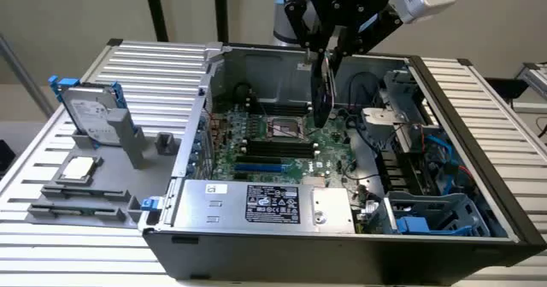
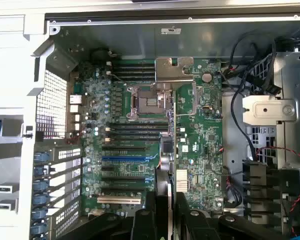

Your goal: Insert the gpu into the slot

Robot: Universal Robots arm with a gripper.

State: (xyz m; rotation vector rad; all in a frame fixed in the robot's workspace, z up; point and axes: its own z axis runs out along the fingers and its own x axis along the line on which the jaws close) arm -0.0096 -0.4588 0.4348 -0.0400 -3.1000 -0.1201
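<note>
My gripper [image 1: 330,51] hangs over the open computer case, shut on the gpu [image 1: 322,98], a thin black card held on edge with its metal bracket end away from the fingers. The card is in the air above the green motherboard [image 1: 329,147], over the area beside the processor socket. In the wrist view the gpu [image 2: 168,145] runs edge-on out from between the fingers [image 2: 146,220], its silver bracket [image 2: 173,68] at the far end. The slot [image 2: 127,158], a bright blue strip, lies bare on the board, off to one side of the card. In the exterior view the slot [image 1: 259,168] is near the power supply.
A silver power supply box [image 1: 265,204] fills the case's near end. Black memory slots [image 1: 278,149] and the processor socket [image 1: 287,128] lie on the board. Cables and a blue drive cage [image 1: 427,216] crowd the exterior view's right. A hard drive [image 1: 89,117] stands outside on the left.
</note>
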